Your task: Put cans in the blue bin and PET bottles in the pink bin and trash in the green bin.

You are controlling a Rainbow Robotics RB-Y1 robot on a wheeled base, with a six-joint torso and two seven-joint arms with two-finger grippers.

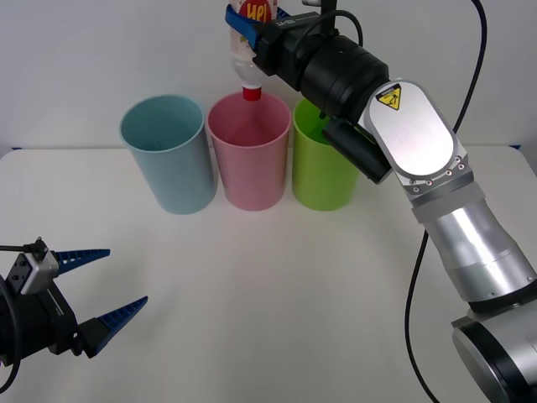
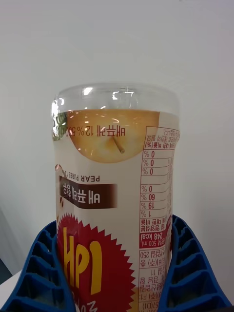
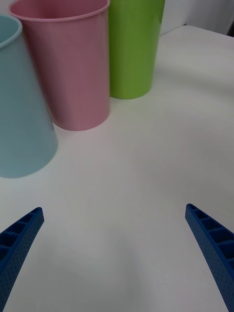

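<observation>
Your right gripper's (image 1: 244, 25) blue ribbed fingers (image 2: 36, 273) were closed on the PET bottle (image 1: 248, 50), one on each side of its labelled body, so the bottle sat squarely between them. You held it upside down: its red screw cap (image 1: 251, 92) pointed down below the fingers and hung just over the mouth of the pink bin (image 1: 249, 151), about level with the rim; whether the cap touched the rim could not be told. In the right wrist view the bottle's clear base stuck out well past the fingertips, and the red-and-yellow label (image 2: 97, 273) with its printed table read inverted between the two pads. Your left gripper (image 1: 99, 290) hovered low over the white table (image 1: 277, 294), its two fingers (image 3: 19, 239) spread wide apart with nothing between them but bare tabletop. Ahead of those open fingers stood the three bins in a row, close together: the blue bin (image 1: 168, 155) nearest the left gripper's side, the pink bin in the middle, and the green bin (image 1: 321, 168) farthest across, partly behind your right arm's wrist. All three stood upright on the table, well apart from the left fingertips.
</observation>
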